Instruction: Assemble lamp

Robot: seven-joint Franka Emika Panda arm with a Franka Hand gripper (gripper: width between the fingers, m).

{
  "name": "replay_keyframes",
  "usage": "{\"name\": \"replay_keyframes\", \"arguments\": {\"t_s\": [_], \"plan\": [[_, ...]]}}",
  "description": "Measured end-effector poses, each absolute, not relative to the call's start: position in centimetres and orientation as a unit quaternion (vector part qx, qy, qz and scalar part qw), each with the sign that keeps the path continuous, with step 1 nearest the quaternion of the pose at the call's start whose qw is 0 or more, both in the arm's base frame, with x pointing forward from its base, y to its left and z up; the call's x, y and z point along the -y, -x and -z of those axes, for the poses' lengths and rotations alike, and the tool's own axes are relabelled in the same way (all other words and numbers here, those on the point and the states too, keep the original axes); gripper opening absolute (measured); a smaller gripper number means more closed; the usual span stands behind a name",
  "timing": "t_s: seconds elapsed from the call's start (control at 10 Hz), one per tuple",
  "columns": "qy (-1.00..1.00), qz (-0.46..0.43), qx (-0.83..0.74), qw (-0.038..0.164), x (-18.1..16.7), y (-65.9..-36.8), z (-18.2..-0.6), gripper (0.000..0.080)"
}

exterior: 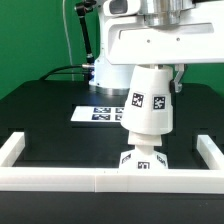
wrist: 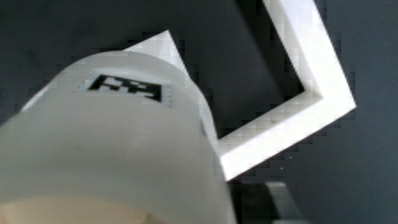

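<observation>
while shade hangs tilted over bulb on base near front rail — gripper apparently clamped on shade, only one finger visible, cannot confirm. risk: tilt jams shade on bulb — knocks base.

**Robot lab test bench**

Lab setup, not a home: green screen backdrop, black tabletop fenced by a white rail, marker board with printed tags, cables hanging behind the arm's base.

Black table with marker board
</observation>
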State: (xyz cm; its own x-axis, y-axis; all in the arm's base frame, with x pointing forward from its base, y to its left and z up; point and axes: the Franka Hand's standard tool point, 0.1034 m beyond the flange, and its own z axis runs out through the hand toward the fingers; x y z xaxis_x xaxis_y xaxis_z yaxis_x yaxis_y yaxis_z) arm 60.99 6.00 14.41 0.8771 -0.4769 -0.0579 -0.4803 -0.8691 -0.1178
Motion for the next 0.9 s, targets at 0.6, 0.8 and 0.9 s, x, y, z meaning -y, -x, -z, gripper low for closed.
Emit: {"name": "replay_keyframes", "arguments": {"t_s": [0.6, 0.8, 0.9], "plan": [[0.964, -0.02, -0.257, 0.067, -4.2, -59.8, -16.0, 0.0642], [0.963, -0.033, -0.259, 0.061, -4.2, -59.0, -18.5, 0.0697], [0.964, -0.032, -0.259, 0.056, -4.4, -58.9, -19.7, 0.0697]]}}
